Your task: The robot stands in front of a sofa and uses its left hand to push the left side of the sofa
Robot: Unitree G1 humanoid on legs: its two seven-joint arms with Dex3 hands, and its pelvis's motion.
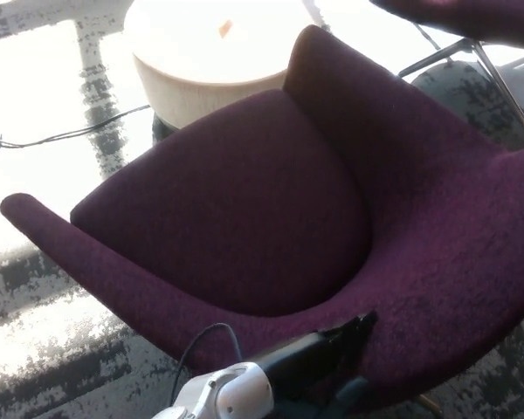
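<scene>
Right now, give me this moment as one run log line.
stage: pushing | left hand: black, pressed against near edge of purple fabric sofa | right hand: not in view | behind sofa: round pale table

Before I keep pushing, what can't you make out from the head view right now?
- Left hand: pressed against the sofa rim at the bottom edge; fingers dark, grip unreadable.
- Right hand: out of frame.
- Sofa legs: hidden under the seat.
- Round table: washed out by glare; the small orange thing on it is unclear.

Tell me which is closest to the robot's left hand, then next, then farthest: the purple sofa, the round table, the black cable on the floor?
1. Purple sofa, touching the left hand.
2. Round table, behind the sofa.
3. Black cable, far left on the floor.
</scene>
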